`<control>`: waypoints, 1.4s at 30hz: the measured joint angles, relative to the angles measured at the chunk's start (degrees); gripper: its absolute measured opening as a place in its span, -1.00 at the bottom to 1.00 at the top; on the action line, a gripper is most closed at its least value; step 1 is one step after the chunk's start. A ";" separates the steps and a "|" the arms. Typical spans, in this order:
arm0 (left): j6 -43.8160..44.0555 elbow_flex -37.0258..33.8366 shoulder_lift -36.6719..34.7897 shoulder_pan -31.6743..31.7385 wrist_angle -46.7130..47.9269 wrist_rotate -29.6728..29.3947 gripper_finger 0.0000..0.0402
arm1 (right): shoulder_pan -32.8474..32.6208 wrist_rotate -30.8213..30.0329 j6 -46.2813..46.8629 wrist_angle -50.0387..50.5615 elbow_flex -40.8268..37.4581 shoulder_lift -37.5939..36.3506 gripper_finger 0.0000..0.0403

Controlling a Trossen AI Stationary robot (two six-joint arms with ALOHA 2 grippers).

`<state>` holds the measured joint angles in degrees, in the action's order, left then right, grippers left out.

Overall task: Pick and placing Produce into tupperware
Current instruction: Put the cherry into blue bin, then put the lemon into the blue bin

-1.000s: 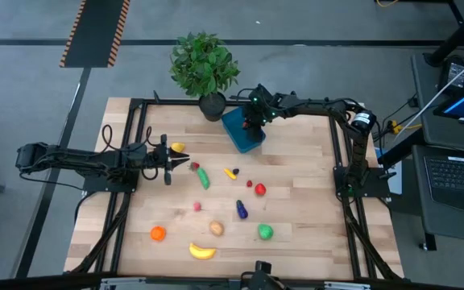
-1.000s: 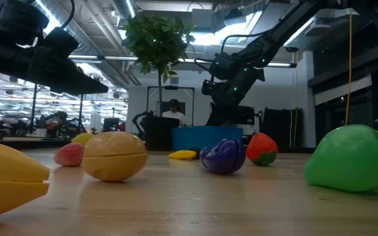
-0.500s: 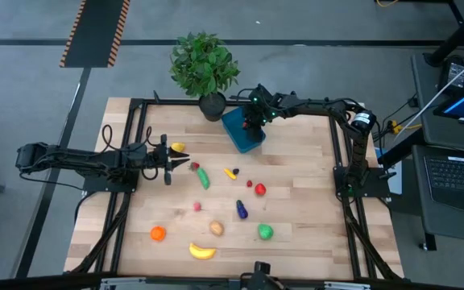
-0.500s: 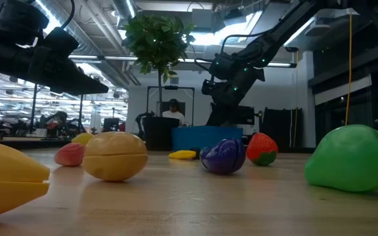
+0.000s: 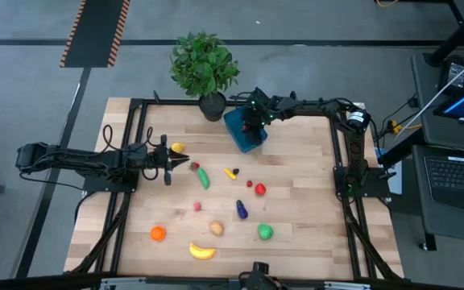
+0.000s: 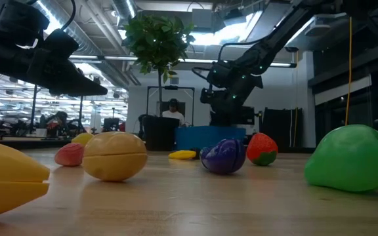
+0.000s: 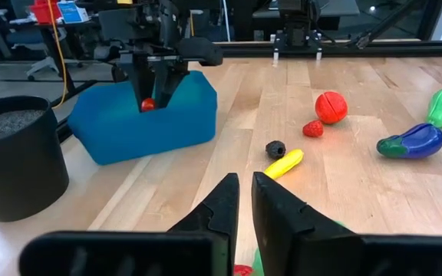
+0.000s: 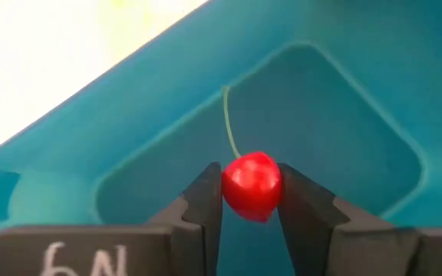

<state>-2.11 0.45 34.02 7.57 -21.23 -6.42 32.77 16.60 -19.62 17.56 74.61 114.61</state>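
You have the tupperware near the bench's far edge, just beside the potted plant at that edge. The right gripper hangs over the tupperware with a cherry pinched between its fingers, above the hollow inside. The left gripper sits toward the left edge, with the lemon just behind it and the cucumber just beside its tip. Mid-bench lie the strawberry and the eggplant. Along the near edge, left to right, lie the orange, the banana, the potato and the green apple.
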 joint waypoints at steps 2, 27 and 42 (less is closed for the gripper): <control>0.00 0.00 0.00 0.01 0.00 0.00 -0.88 | 0.00 0.02 -0.11 -0.23 0.00 0.00 -0.46; -0.02 0.01 0.00 0.02 0.04 0.00 -0.87 | -0.02 -2.56 0.47 -1.88 3.05 0.07 -0.11; -0.04 0.00 0.00 0.02 0.22 -0.02 -0.70 | 0.35 -3.50 1.60 0.83 3.23 -0.65 0.02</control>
<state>-2.15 0.45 34.02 7.59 -21.02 -6.43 33.12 13.10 -18.02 18.39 77.84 113.96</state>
